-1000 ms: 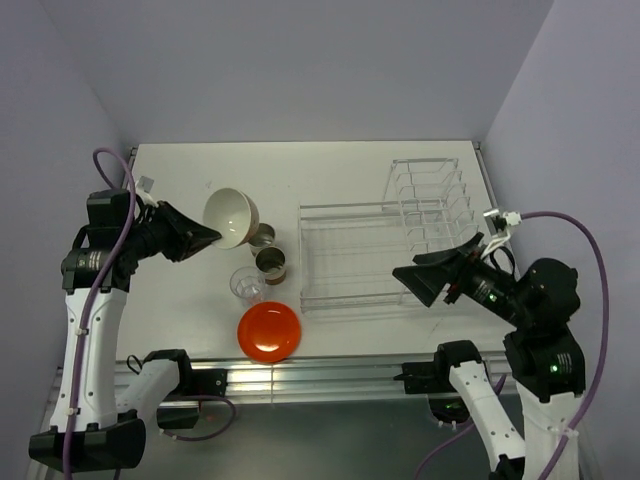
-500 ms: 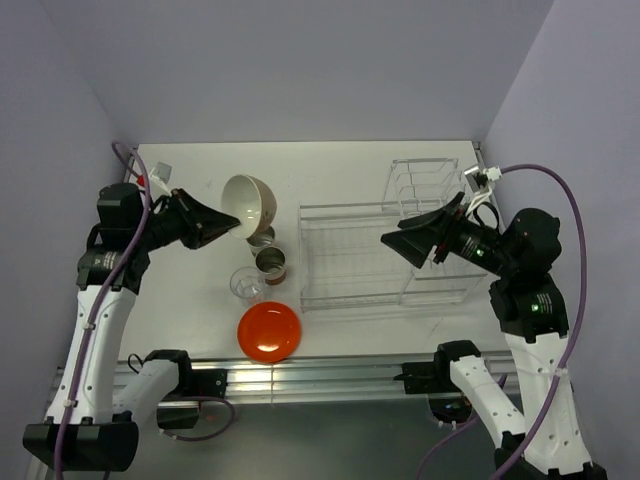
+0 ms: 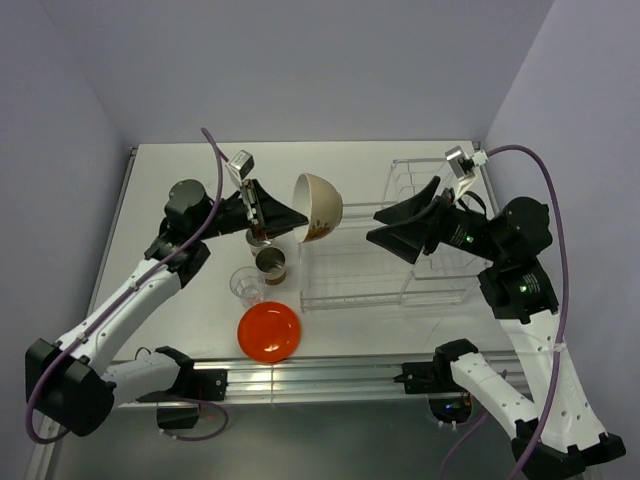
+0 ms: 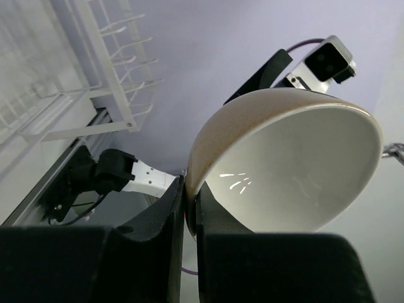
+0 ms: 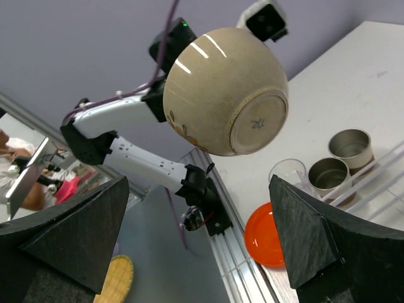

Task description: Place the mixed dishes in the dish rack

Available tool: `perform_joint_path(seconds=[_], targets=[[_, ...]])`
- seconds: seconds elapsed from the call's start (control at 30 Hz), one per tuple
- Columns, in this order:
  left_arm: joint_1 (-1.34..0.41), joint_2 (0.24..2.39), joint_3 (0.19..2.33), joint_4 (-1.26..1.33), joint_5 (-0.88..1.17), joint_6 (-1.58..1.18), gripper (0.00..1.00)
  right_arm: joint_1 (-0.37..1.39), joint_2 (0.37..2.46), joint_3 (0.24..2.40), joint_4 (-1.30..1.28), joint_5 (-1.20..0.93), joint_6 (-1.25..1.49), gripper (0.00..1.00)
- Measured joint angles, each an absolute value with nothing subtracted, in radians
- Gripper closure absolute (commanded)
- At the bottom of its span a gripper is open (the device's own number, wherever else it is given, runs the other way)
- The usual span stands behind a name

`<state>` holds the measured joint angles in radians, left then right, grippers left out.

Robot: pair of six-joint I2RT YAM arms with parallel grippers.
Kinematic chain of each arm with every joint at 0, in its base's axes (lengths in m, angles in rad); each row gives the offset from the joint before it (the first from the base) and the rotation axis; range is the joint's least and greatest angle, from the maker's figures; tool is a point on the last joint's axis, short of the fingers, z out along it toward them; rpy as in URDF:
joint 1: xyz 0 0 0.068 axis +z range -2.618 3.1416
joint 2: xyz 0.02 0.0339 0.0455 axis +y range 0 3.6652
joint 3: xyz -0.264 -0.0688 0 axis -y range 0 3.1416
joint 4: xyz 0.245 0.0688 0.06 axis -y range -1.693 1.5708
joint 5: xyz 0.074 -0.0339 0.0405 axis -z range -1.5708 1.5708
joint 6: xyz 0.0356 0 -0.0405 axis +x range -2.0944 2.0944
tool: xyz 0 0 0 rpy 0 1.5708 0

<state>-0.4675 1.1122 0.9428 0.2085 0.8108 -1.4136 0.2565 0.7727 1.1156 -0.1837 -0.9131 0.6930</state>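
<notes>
Bowl (image 3: 318, 207) held in mid-air, tipped on its side, above the left edge of the clear rack (image 3: 360, 300). The left gripper (image 3: 292, 216) pinches its rim, one finger inside and one outside. The opening faces back toward the left arm. The base points at the right gripper (image 3: 376, 226), which is spread wide, near but not touching. The right arm looks better placed to take it. Plate (image 3: 269, 331), glass (image 3: 245, 284) and cups (image 3: 270, 262) sit on the table left of the rack.
</notes>
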Motion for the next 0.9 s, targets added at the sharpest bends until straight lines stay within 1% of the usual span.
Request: perform_joint_path(seconds=[0.17,0.43,0.67,0.9], targets=[[-0.494,1.163,0.863,0.452,0.834,-1.531,1.0,0.284,0.783,1.084,-0.103,-0.937,0.736,0.0],[-0.52,1.233,0.811,0.701,0.844,-1.66,1.0,0.346,0.855,1.073,-0.068,-0.925,0.747,0.0],[-0.536,1.257,0.793,0.807,0.851,-1.705,1.0,0.386,0.863,1.073,-0.077,-0.895,0.735,0.0],[-0.541,1.262,0.784,0.817,0.853,-1.71,1.0,0.413,0.845,1.074,-0.114,-0.845,0.704,0.0]])
